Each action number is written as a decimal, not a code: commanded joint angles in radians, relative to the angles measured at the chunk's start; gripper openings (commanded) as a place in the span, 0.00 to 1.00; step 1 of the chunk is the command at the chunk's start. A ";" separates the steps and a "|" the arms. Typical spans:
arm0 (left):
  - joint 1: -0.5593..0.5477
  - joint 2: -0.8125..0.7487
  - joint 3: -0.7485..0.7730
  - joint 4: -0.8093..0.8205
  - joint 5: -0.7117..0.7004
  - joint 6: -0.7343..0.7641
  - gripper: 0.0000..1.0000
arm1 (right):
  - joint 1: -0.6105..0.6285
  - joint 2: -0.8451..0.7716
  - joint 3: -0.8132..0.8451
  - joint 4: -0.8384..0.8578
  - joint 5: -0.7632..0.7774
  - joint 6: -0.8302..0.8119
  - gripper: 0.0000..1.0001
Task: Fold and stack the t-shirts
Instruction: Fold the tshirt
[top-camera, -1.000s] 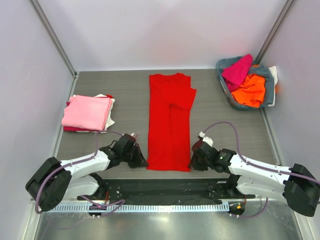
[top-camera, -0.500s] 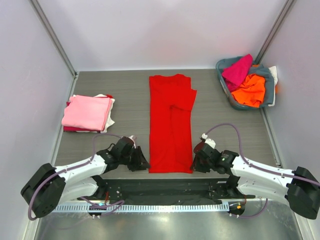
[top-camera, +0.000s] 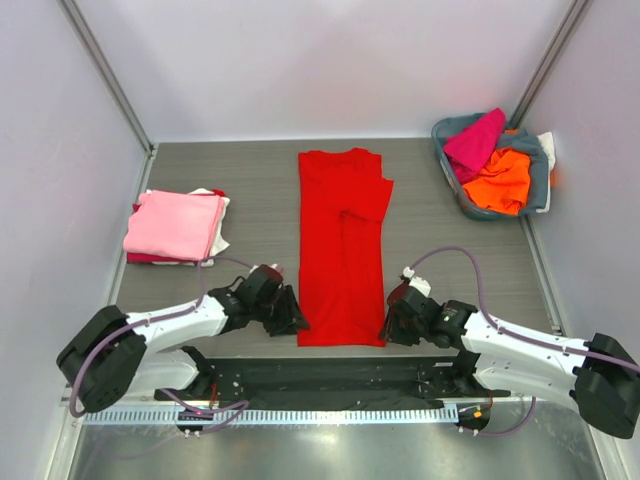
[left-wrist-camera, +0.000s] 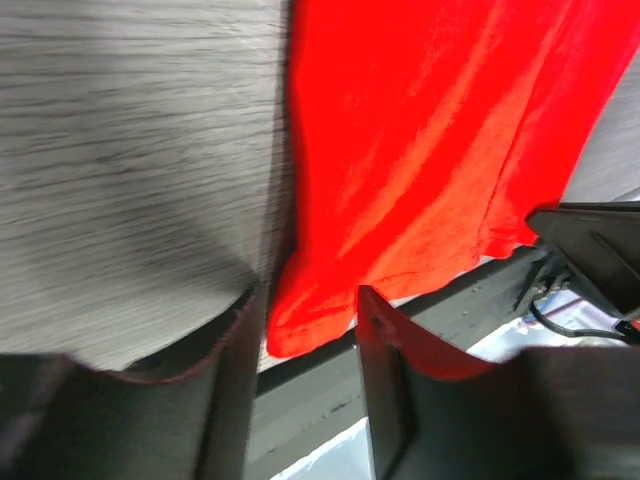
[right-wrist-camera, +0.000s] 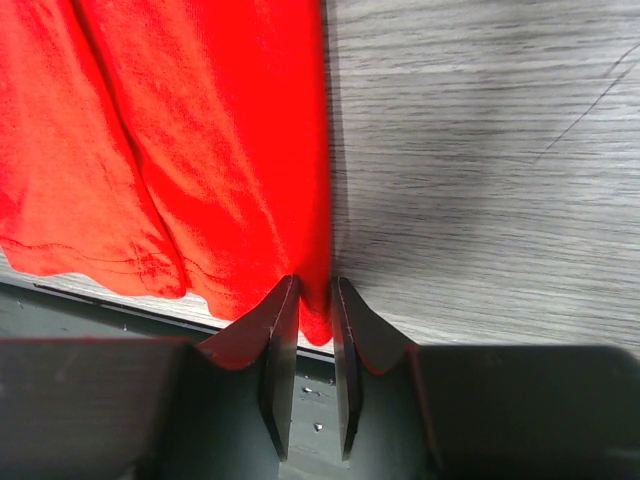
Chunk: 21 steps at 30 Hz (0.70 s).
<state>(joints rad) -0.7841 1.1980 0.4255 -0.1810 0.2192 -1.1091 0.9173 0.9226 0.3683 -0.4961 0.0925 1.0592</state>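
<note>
Top external view puts both grippers low at the near edge of the table (top-camera: 250, 180), toward six o'clock, one at each bottom corner of the red t-shirt (top-camera: 340, 250). That placement looks suited to lifting the hem and carrying it toward the collar. The left gripper (top-camera: 290, 312) sits at the seven o'clock corner, and its wrist camera shows the fingers well apart with the hem corner lying loose between them. The right gripper (top-camera: 392, 322), at five o'clock, straddles the shirt's side edge with its jaws only narrowly parted. Whether they pinch the cloth I cannot tell. The shirt lies as a long strip, sleeves tucked in, running up toward twelve. Farther off, a pink t-shirt (top-camera: 175, 225) tops the folded stack at nine o'clock. The grey-blue basket (top-camera: 448, 130) at two holds a magenta t-shirt (top-camera: 475, 138) and an orange t-shirt (top-camera: 500, 180), apparently awaiting folding.
</note>
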 joint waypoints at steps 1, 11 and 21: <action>-0.032 0.052 0.029 -0.028 -0.063 0.019 0.41 | 0.006 0.001 0.029 -0.022 0.023 -0.005 0.25; -0.033 -0.024 -0.085 -0.028 -0.110 -0.026 0.00 | 0.005 -0.064 -0.006 -0.050 0.019 0.005 0.05; -0.037 -0.003 -0.062 0.005 -0.031 -0.026 0.33 | 0.003 -0.087 -0.011 -0.050 0.000 -0.007 0.39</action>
<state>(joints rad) -0.8124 1.1744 0.3725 -0.1219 0.1932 -1.1515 0.9173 0.8635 0.3634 -0.5373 0.0834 1.0515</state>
